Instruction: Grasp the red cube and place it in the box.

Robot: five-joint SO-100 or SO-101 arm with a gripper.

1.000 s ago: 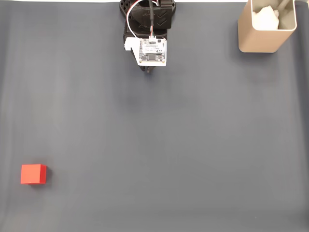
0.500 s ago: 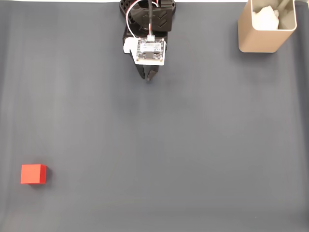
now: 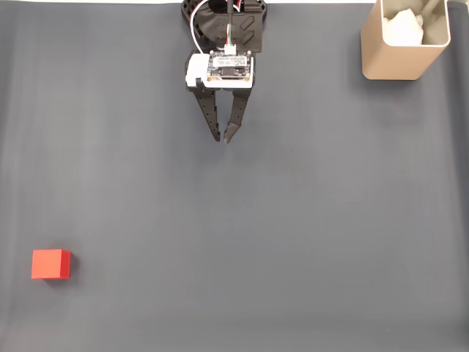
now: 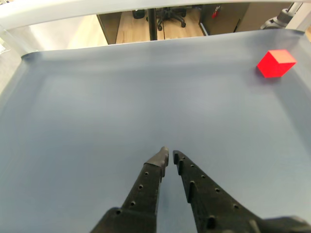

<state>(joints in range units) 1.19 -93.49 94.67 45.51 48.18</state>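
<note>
Well apart: red cube, fingers.

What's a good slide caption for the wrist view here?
Wrist view: the nearly closed tool hovers over the grey mat, with the red cube far off at upper right.

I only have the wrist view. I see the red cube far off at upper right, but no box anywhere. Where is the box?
Observer: In the fixed view the box stands at the top right corner of the grey mat, far from the red cube at the lower left.
Operator: Is it empty?
Observer: No, something white lies inside it; I cannot tell what it is.
Operator: And where is the hand between those two?
Observer: The hand is near the top middle, just in front of the arm's base, closer to the box than to the cube.
</note>
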